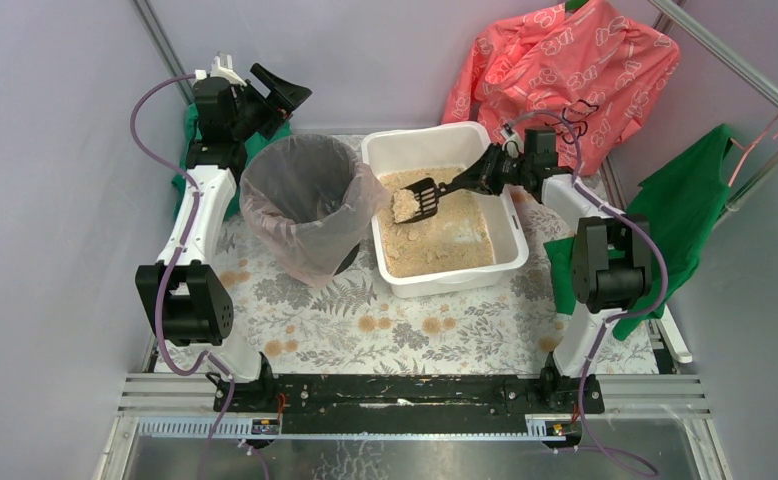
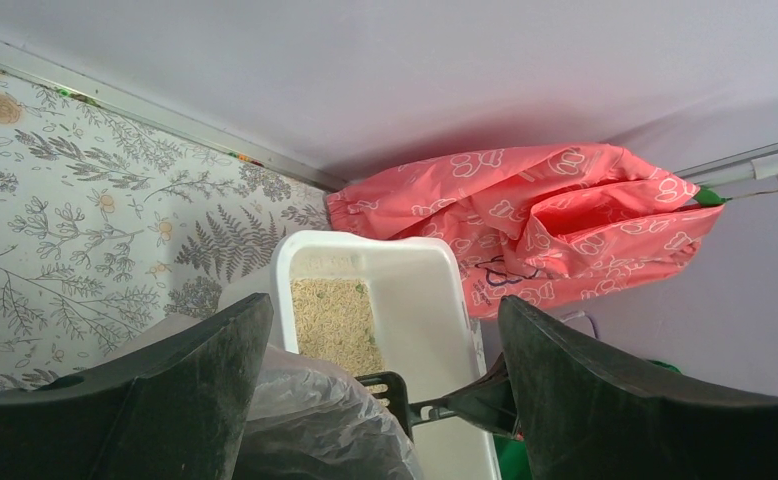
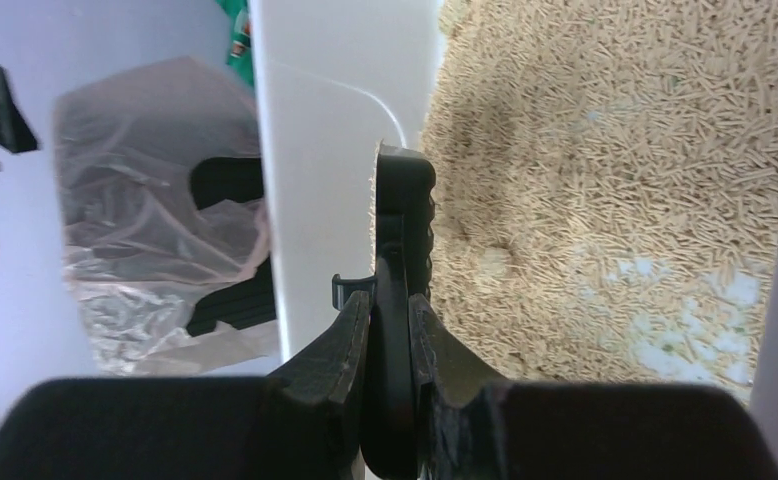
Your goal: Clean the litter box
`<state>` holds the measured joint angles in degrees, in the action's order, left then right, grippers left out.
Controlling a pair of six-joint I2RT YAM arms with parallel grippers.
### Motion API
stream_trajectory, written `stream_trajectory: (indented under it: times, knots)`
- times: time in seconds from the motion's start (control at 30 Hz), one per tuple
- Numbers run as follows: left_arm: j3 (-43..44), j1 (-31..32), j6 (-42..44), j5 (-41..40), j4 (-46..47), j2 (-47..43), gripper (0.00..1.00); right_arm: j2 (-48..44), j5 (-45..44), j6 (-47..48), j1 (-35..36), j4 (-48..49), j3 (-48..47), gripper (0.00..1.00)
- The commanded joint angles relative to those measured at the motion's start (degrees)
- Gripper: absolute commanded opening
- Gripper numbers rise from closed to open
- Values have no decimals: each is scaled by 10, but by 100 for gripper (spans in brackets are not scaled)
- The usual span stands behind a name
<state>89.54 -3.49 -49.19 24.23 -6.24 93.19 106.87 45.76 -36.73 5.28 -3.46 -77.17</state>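
Items are few: one litter box (image 1: 454, 281), one black slotted scoop (image 1: 417, 200), one round bin (image 1: 310, 250) lined with a clear bag, one pink patterned garment (image 1: 565, 70) hanging at the far right, and two patches of green cloth, one on the right (image 1: 687, 205) and one at the far left (image 1: 187, 150) behind the left arm. Two arms stand on the floral worktop (image 1: 365, 322). The litter box sits at the far middle of the worktop, just right of the bin, whose bag bulges toward its left wall. It is a white rectangular tub with rounded corners and a thick rim, holding tan granules in an uneven layer with a few pale patches. The right arm rises from its near-right base, bends at the elbow and reaches left over the box's far right rim; the right gripper (image 1: 478, 176) is clamped tight on the scoop's handle, and the scoop head, loaded with litter, hangs over the far left part of the box. The left arm stretches to the far left, its wrist turned right above the bin's far edge, and the left gripper (image 1: 283, 105) stands wide with nothing between its jaws.
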Motion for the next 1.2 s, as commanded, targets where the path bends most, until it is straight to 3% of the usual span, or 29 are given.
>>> stream_trajectory:
  times: [0.0,0.27,0.4,0.53,0.67,0.77,0.93,1.07,1.17]
  knots:
    - [-5,-7,7,7,27,-11,91,-48,71,-86,-30,134,15,0]
    - [9,-8,6,12,23,-12,91,-81,108,-157,-107,274,100,0]
    - [12,-8,4,11,22,-12,91,-63,120,-176,-86,309,105,0]
    - [15,-8,-3,13,26,-11,91,-69,123,-122,-89,240,80,0]
    - [11,-8,1,8,26,-15,92,-78,121,-122,-116,239,85,0]
    - [7,-8,-5,10,32,-16,92,-73,127,-63,-105,170,55,0]
    - [2,-8,1,7,27,-22,91,-87,132,-138,-156,269,103,0]
    - [-2,-7,-12,16,38,-16,91,-71,145,-119,-86,251,93,0]
    - [3,-7,-12,17,38,-16,91,-80,149,-139,-101,284,117,0]
